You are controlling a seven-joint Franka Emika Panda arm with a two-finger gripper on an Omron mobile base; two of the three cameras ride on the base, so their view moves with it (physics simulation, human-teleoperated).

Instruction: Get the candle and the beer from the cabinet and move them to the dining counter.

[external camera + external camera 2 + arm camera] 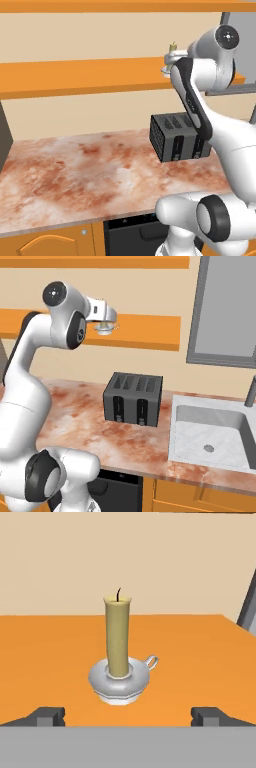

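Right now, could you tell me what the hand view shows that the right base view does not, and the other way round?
The hand view alone shows the candle's wick and pale yellow stick, the small loop handle on its whitish dish, and the gripper open wide, apart from the dish. The right base view alone shows the dark toaster on the marble worktop and the sink beside it. Both show the dish holder standing upright on the orange shelf against the beige wall.

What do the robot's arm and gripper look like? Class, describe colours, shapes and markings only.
The arm is made of glossy white rounded segments with dark grey bands and round black joint caps; a black strip runs along one link. The gripper has two small dark grey, blocky fingertips. No cables show.
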